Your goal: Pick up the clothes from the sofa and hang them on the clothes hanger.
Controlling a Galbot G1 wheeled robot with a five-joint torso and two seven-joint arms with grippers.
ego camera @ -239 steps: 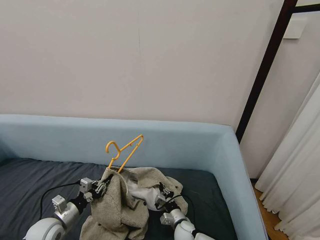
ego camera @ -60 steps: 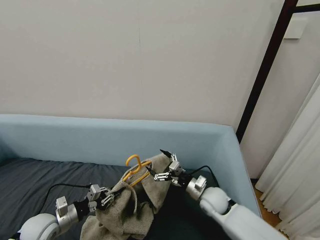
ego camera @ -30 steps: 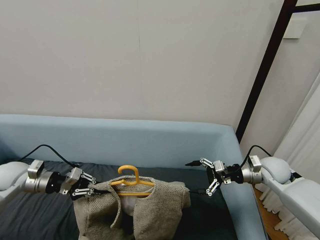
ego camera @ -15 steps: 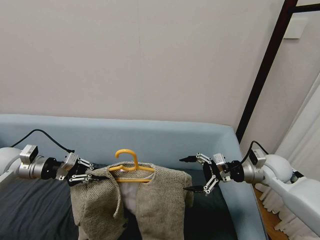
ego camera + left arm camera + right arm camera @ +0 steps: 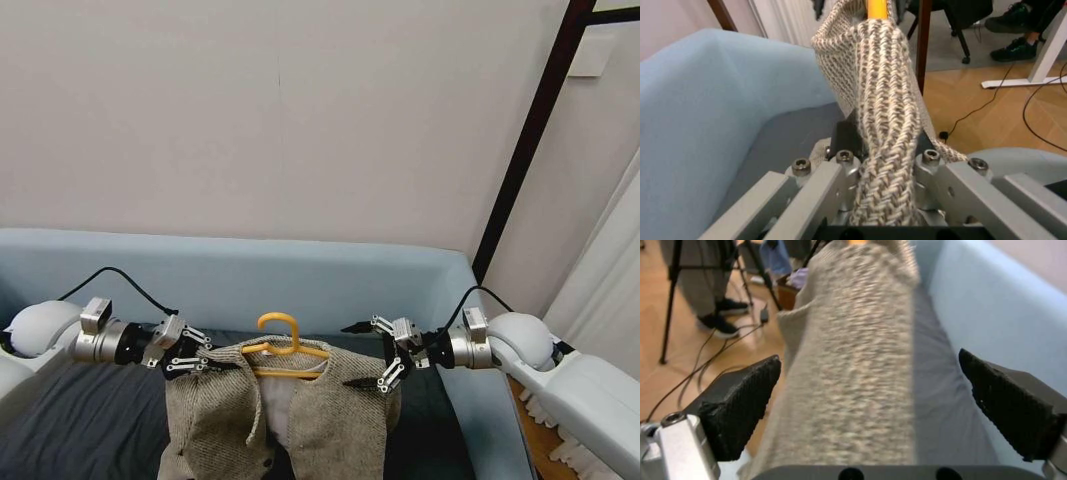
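A beige knitted cardigan (image 5: 300, 420) hangs on an orange hanger (image 5: 285, 345) above the dark sofa seat. My left gripper (image 5: 200, 352) is shut on the cardigan's left shoulder; in the left wrist view the knit (image 5: 885, 130) is pinched between the metal fingers (image 5: 807, 195), with the orange hanger (image 5: 875, 6) at its far end. My right gripper (image 5: 365, 355) is open at the cardigan's right shoulder. The right wrist view shows the knit shoulder (image 5: 853, 365) lying between the two spread black pads (image 5: 737, 400), not touched by them.
The light blue sofa backrest (image 5: 130, 275) runs behind the garment, and its arm (image 5: 470, 330) stands on the right. A dark pole (image 5: 525, 140) and white curtain (image 5: 610, 290) are at the far right. The left wrist view shows wood floor and cables (image 5: 1013, 115).
Both arms have moved up and apart with the cardigan. My right gripper, closed at the garment before, now has its open fingers around the right shoulder. The hanger sits slightly lower.
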